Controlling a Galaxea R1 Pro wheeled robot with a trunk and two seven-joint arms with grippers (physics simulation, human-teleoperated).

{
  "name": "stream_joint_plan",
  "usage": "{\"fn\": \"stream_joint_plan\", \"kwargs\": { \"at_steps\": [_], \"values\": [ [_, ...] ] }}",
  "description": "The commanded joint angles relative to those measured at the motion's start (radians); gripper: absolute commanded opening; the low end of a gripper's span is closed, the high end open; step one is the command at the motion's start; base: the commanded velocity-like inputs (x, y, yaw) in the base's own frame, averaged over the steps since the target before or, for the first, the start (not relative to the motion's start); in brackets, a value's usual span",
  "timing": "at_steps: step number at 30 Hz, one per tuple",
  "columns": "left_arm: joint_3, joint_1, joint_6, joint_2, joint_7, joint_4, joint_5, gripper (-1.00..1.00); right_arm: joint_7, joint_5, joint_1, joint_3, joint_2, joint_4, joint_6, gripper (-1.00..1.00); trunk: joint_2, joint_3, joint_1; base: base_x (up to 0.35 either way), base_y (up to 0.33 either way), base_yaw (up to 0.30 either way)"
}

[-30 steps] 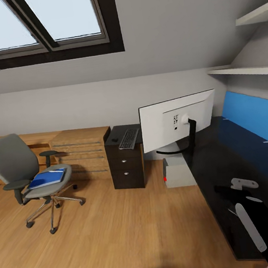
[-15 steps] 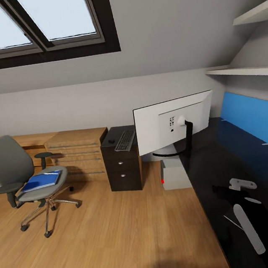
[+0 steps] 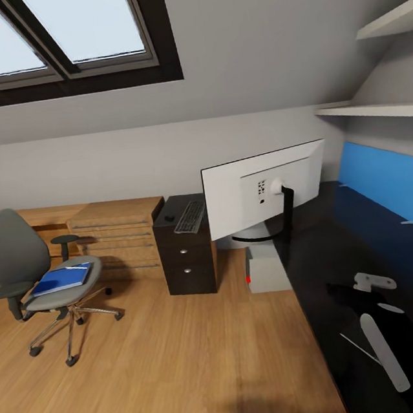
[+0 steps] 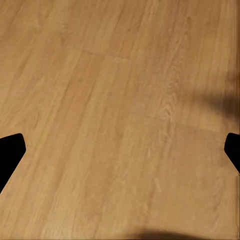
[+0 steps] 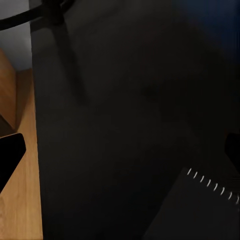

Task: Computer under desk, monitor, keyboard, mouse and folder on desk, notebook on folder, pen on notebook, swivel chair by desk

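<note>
The grey swivel chair (image 3: pixel 16 267) stands on the wood floor at left, apart from the desk, with the blue folder (image 3: pixel 63 278) flat on its seat. The keyboard (image 3: pixel 190 216) and the small mouse (image 3: pixel 168 218) lie on a dark drawer cabinet (image 3: pixel 188 264). The monitor (image 3: pixel 263 188) stands on the black desk (image 3: pixel 328 242), white back toward me. The grey computer (image 3: pixel 265 270) sits on the floor under the desk. My right gripper (image 5: pixel 120 155) hangs open over the desk, beside the spiral-bound black notebook (image 5: pixel 200 215). A thin whitish pen (image 3: pixel 359 348) lies by my right arm (image 3: pixel 384 346). My left gripper (image 4: pixel 120 155) is open over bare floor.
Low light-wood cabinets (image 3: pixel 116 235) line the back wall behind the chair. The blue back panel (image 3: pixel 393 185) and white shelves (image 3: pixel 376 109) run above the desk at right. Skylights (image 3: pixel 60 36) sit in the sloped ceiling. Open plank floor (image 3: pixel 175 367) lies between chair and desk.
The whole head view has shifted, so the camera moved: chair, cabinet and monitor sit a little further left in the picture. No object has moved by itself.
</note>
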Motion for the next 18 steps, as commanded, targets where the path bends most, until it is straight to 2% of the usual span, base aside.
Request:
{"fn": "stream_joint_plan", "kwargs": {
  "at_steps": [1,5,13,18],
  "values": [
    [-0.005,-0.001,-0.003,0.001,0.007,0.000,0.004,1.00,-0.009,-0.011,-0.001,0.000,-0.001,0.000,0.002,1.00,-0.001,-0.001,0.000,0.000,-0.252,0.000],
    [-0.005,-0.001,-0.004,0.001,0.008,0.000,0.003,1.00,-0.008,-0.011,-0.001,-0.001,-0.001,-0.001,0.001,1.00,-0.001,-0.001,0.000,0.000,-0.226,0.000],
    [-0.005,-0.001,-0.004,0.002,0.008,0.000,0.003,1.00,-0.004,-0.011,-0.001,0.000,-0.001,0.001,0.000,1.00,-0.001,-0.001,0.000,0.000,-0.034,0.000],
    [-0.002,-0.001,-0.003,0.005,0.008,0.000,0.004,1.00,-0.005,-0.013,-0.001,0.001,0.001,0.002,0.000,1.00,-0.001,-0.001,0.000,0.000,-0.199,0.000]
  ]
}}
